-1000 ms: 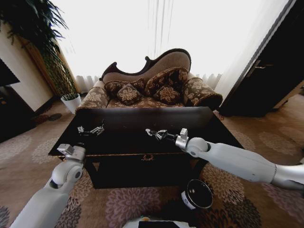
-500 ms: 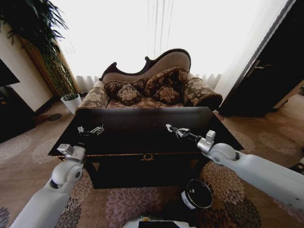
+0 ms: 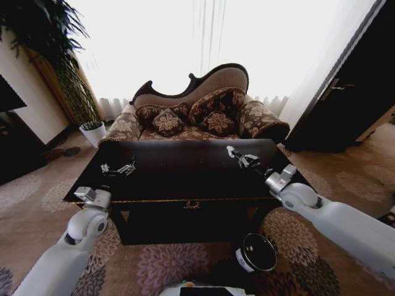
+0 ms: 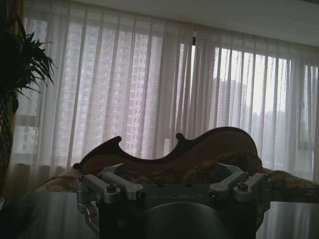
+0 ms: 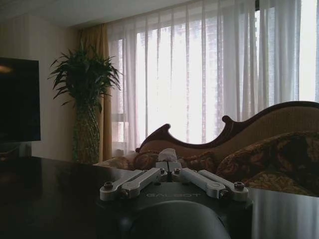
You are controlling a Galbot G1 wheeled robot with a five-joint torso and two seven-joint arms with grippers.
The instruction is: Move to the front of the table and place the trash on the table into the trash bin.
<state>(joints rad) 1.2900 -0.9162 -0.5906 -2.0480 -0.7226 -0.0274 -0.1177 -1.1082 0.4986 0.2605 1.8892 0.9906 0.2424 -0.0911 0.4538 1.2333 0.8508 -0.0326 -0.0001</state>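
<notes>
Now right gripper jaws pinch white trash above table

The head camera looks forward and down from above, close to the table's front edge, taking in both arms and the sofa beyond. Each wrist camera sits low just over the tabletop behind its own fingers, facing level toward the sofa and the curtained window; all three views share the sofa
</notes>
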